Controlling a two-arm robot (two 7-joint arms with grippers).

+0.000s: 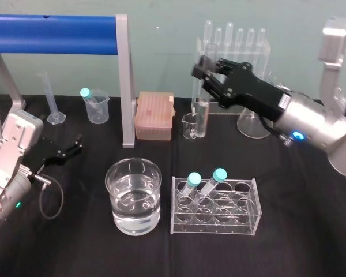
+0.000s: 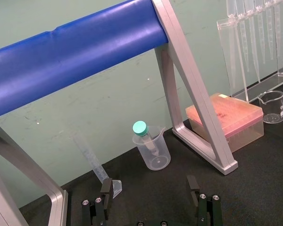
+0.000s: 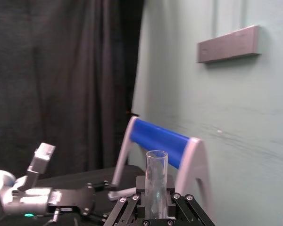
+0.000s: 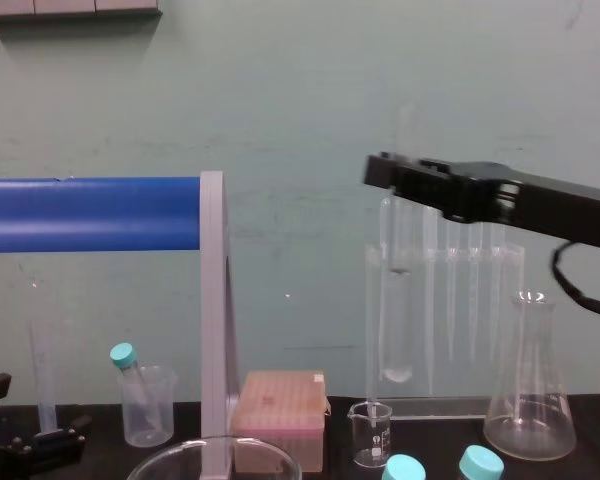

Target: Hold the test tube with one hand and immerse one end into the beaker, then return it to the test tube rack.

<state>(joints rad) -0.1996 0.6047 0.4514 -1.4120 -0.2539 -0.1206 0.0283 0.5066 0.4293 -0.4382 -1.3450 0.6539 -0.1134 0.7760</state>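
Observation:
My right gripper (image 1: 210,81) is shut on the upper part of the test tube (image 1: 202,118), a clear uncapped tube that hangs upright. The tube (image 4: 395,300) is off the table at the left end of the tall clear test tube rack (image 4: 450,330); whether it stands inside the rack's frame I cannot tell. In the right wrist view the open top of the tube (image 3: 156,176) rises between the fingers (image 3: 132,207). The wide beaker (image 1: 134,196), half full of water, stands nearer me at centre-left. My left gripper (image 2: 150,193) rests open and empty at the table's left (image 1: 69,151).
A low clear rack (image 1: 214,206) with two teal-capped tubes stands right of the beaker. At the back are a pink box (image 1: 154,115), a tiny glass beaker (image 1: 190,126), a plastic beaker (image 1: 96,107), a flask (image 4: 530,400) and a blue-barred grey frame (image 1: 124,81).

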